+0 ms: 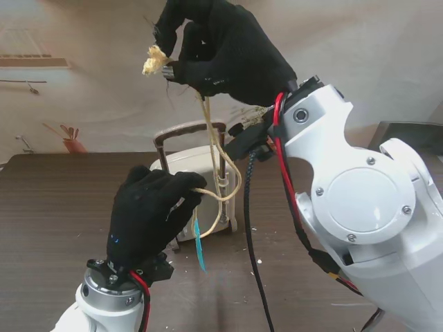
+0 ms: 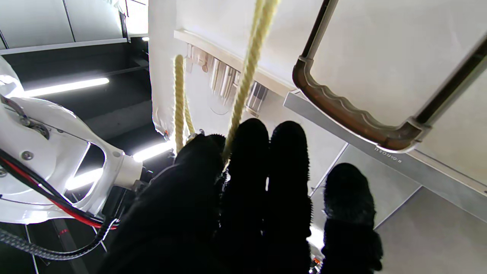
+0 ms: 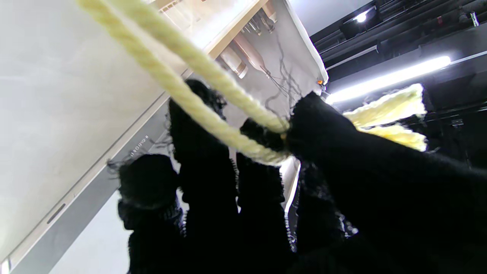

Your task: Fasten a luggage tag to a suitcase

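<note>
Suitcase (image 1: 190, 166) hard, white; twisted cream rope (image 1: 225, 169) pinched by gloved hands.

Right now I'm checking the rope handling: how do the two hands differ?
The right hand is raised high, pinching the rope near its frayed end; the left hand sits low beside the suitcase, closed around the rope's loop. Both wear black gloves and grip the same rope.

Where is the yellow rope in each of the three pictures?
Stand view: the yellow rope runs from the right hand, held high, down to a loop at the left hand, in front of the suitcase handle.
Left wrist view: two rope strands meet the black fingers.
Right wrist view: the rope crosses the picture into the pinch.
Shared landmark: the brown suitcase handle, seen in the stand and left wrist views only.
</note>
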You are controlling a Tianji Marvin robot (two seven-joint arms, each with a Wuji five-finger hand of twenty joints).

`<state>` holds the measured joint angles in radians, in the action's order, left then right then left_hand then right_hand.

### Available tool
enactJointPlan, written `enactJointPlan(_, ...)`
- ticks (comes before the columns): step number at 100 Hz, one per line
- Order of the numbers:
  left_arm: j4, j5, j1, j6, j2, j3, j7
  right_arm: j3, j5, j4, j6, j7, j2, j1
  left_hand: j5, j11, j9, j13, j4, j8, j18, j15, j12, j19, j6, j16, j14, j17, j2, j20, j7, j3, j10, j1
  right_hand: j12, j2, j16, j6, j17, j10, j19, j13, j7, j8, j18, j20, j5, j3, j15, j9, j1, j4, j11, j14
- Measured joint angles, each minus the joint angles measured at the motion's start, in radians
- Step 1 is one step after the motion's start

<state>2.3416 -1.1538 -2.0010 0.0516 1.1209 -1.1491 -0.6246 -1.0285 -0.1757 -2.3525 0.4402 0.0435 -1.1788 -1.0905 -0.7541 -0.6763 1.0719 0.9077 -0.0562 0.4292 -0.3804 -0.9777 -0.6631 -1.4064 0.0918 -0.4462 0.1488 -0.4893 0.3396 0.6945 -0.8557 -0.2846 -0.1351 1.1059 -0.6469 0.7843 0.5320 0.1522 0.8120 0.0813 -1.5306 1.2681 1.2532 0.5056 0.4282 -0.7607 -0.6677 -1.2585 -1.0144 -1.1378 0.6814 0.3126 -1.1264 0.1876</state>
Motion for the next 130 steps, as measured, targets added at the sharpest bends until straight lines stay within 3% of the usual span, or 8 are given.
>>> enactJointPlan(13, 0.000, 0.007, 0.008, -0.001, 0.003, -0.001, -0.010, 0.035, -0.001, 0.018, 0.015, -0.019, -0.009, 0.025, 0.000, 0.000, 0.000, 0.000, 0.000, 0.000, 0.000, 0.000, 0.000, 0.000, 0.000, 0.000, 0.000, 0.001, 0.000, 0.000, 0.000, 0.002, 0.000, 0.000, 0.000, 0.000, 0.000, 0.002, 0.000, 0.000, 0.000, 0.000, 0.000, 0.000, 0.000, 0.000, 0.000, 0.000, 0.000, 0.000, 0.000, 0.000, 0.000, 0.000)
enactJointPlan(31, 0.000, 0.001, 0.012, -0.010, 0.006, -0.009, -0.025, 0.071, -0.023, 0.120, 0.000, -0.046, -0.030, 0.071, 0.000, 0.000, 0.000, 0.000, 0.003, -0.006, 0.000, 0.000, 0.000, 0.000, 0.000, 0.000, 0.000, 0.008, -0.002, 0.001, 0.001, 0.010, 0.000, 0.001, 0.000, 0.000, 0.000, 0.004, -0.001, 0.000, 0.000, 0.000, 0.000, 0.000, 0.000, 0.000, 0.000, 0.000, 0.001, 0.000, 0.000, 0.000, 0.000, 0.000)
enactJointPlan(69, 0.001, -0.017, -0.023, -0.017, 0.006, -0.064, -0.038, 0.112, -0.052, 0.210, 0.034, -0.046, -0.037, 0.123, -0.001, 0.000, 0.000, 0.000, 0.007, -0.010, 0.000, 0.000, 0.000, 0.000, 0.000, 0.000, 0.000, 0.009, -0.002, 0.002, 0.001, 0.033, 0.000, 0.012, 0.000, 0.000, 0.000, 0.005, -0.009, 0.000, 0.000, -0.001, 0.000, 0.000, 0.000, 0.000, 0.000, 0.000, 0.002, 0.000, 0.000, 0.000, 0.011, 0.000)
enactJointPlan(130, 0.001, 0.009, -0.019, -0.023, 0.007, -0.074, 0.012, 0.210, -0.079, 0.389, 0.064, -0.036, -0.067, 0.286, -0.001, 0.000, 0.000, 0.000, 0.007, -0.010, 0.000, 0.000, 0.000, -0.001, 0.000, 0.000, 0.001, 0.010, -0.002, 0.009, 0.001, 0.033, 0.000, 0.012, 0.000, 0.000, 0.000, 0.008, -0.010, -0.001, 0.001, -0.001, 0.000, 0.000, 0.000, 0.000, 0.000, 0.001, 0.002, 0.000, 0.000, 0.000, 0.011, 0.000)
